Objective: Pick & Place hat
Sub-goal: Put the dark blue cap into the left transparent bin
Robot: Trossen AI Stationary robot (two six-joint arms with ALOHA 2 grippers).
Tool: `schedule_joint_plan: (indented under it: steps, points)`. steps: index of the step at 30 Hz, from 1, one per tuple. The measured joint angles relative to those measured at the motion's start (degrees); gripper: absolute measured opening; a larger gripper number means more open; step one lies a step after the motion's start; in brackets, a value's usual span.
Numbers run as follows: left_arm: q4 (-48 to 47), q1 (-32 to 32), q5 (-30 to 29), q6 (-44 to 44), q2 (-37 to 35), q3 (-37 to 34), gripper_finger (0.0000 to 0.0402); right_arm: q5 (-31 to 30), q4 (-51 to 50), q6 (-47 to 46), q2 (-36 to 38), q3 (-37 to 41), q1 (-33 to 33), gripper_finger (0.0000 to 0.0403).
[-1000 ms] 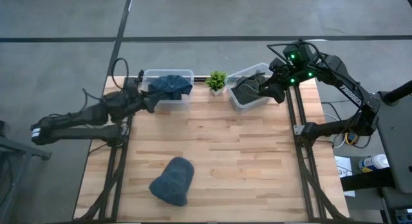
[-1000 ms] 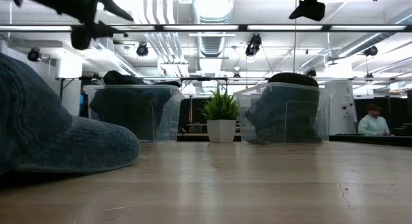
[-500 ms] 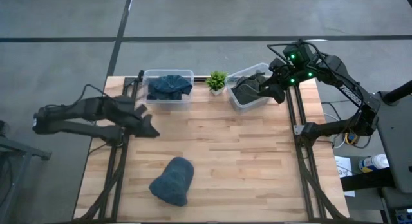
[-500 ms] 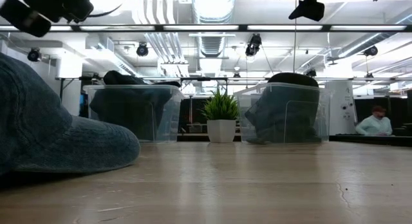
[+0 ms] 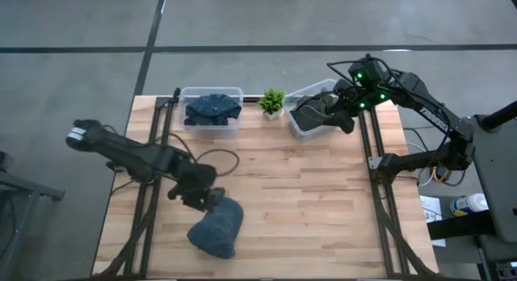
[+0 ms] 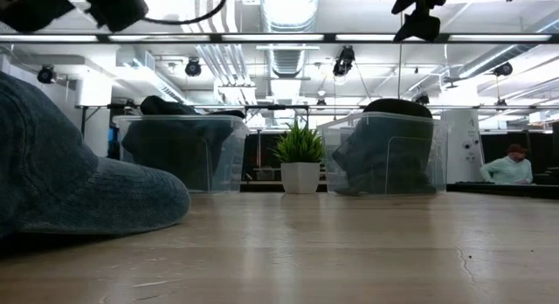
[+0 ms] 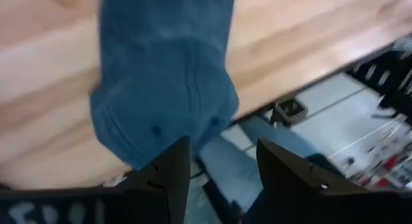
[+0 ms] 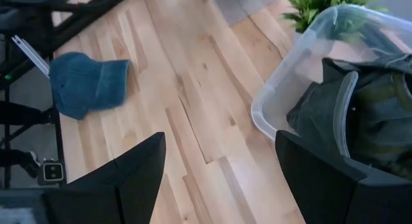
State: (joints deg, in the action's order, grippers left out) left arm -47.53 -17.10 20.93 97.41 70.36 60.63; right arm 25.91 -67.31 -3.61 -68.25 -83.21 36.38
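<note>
A blue denim hat point(image 5: 216, 228) lies flat on the wooden table near its front edge, left of centre; it also shows as the hat point(image 7: 161, 76), the hat point(image 8: 84, 82) and, large at the left, the hat point(image 6: 70, 164). My left gripper point(image 5: 210, 200) hovers open just above the hat's far-left end, slanting down, with nothing between its fingers point(image 7: 170, 176). My right gripper point(image 5: 346, 119) waits open over the right bin point(image 5: 311, 113) at the back.
Two clear bins stand at the far edge: the left bin point(image 5: 212, 110) holds blue hats, the right bin point(image 8: 302, 69) dark ones. A small potted plant point(image 5: 272, 102) stands between them. Bare wood point(image 5: 307, 200) spreads to the hat's right. A person point(image 6: 509, 169) sits in the room behind.
My left gripper has swung from beside the left bin at the far edge toward the near edge and the right, turning and tipping downward, and now stands over the hat. The hat has not moved.
</note>
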Motion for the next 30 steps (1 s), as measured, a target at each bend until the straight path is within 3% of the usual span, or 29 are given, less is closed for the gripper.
schedule_joint_plan:
  steps: [10,21,30]
  points:
    - [-21.9,-4.3,3.1,-6.1,16.1,14.5,0.017,0.0,0.4,1.5,0.0,2.0,-0.1,0.0286]
    - [-19.9,-8.3,2.8,-7.3,24.1,15.9,0.0174,0.0,0.4,1.8,0.0,2.0,-0.1,0.0286]
    - [-12.6,-8.4,-1.8,-7.2,24.4,13.5,0.0236,0.0,0.5,1.7,0.0,2.0,-0.1,0.0286]
